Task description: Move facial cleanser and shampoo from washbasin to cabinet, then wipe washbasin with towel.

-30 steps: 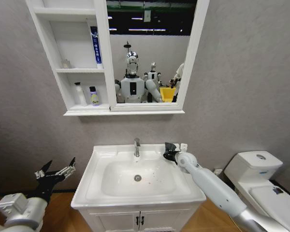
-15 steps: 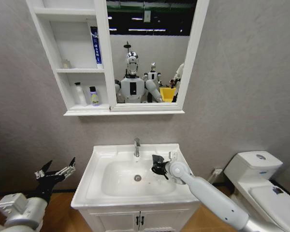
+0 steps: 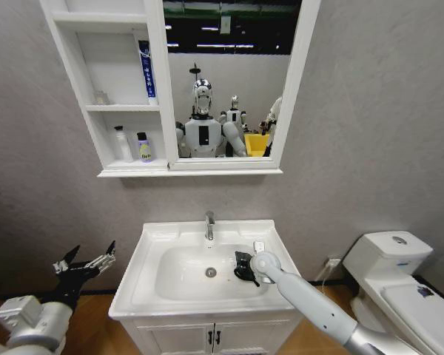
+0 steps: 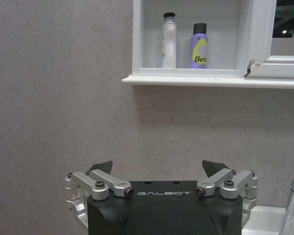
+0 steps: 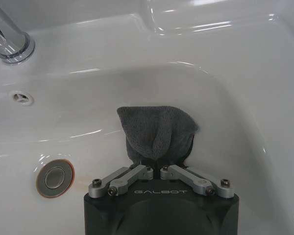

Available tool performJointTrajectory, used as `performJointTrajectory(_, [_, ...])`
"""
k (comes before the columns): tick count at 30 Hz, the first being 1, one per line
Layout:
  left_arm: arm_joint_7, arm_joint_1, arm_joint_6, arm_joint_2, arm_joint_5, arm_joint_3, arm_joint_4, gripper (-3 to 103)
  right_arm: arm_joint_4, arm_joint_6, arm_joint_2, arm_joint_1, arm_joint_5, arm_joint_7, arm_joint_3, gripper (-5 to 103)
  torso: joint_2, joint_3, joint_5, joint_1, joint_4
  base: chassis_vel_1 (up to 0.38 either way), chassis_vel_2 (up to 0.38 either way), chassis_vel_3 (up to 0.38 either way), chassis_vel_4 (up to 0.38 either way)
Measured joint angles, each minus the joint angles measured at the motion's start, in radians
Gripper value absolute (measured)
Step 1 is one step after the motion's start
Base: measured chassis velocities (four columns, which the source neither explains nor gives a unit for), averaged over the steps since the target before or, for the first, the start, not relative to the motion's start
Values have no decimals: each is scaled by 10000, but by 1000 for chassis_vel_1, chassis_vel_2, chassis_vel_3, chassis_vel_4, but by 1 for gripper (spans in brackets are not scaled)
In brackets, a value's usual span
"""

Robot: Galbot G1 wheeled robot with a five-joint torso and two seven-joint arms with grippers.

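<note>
The right end effector (image 5: 155,165) has its fingers pinched together on the towel (image 5: 157,132), a dark grey cloth that fans out ahead of the fingertips and lies against the white inner wall of the washbasin (image 5: 225,88). In the head view this end effector (image 3: 243,267) sits inside the bowl on the robot's right of the drain (image 3: 211,272), with the towel (image 3: 241,258) bunched at its tip and the arm reaching in over the basin's front right corner. The chrome faucet (image 3: 209,225) stands at the back rim, centred, apart from the cloth.

The left end effector (image 3: 83,265) is parked well off to the left of the washbasin (image 3: 140,285), in front of the grey wall, its fingers spread wide and holding nothing; the left wrist view shows the same spread fingertips (image 4: 102,166).

Above, the cabinet (image 3: 80,81) hangs on the wall beside its mirror (image 3: 226,81). On its lowest shelf the facial cleanser (image 4: 169,40) and the shampoo (image 4: 200,45) stand upright side by side, near each other. A blue-and-white tube (image 3: 146,70) stands on the shelf above. A white toilet (image 3: 399,277) sits to the right of the vanity, whose two cupboard doors (image 3: 214,338) show below the basin.
</note>
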Motion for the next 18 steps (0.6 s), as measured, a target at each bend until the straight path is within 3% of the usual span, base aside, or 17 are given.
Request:
performJointTrajectory(11, [0,0,0,0,0,0,0,100,-910,48,767,-30,-678,-849,75,2,0,0,-1,1,-1,0,0,0,0])
performJointTrajectory(18, [0,0,0,0,0,0,0,100,-1574,133,1694,116,-1143,-1438,-120,2,0,0,0,1,2,0,0,0,0])
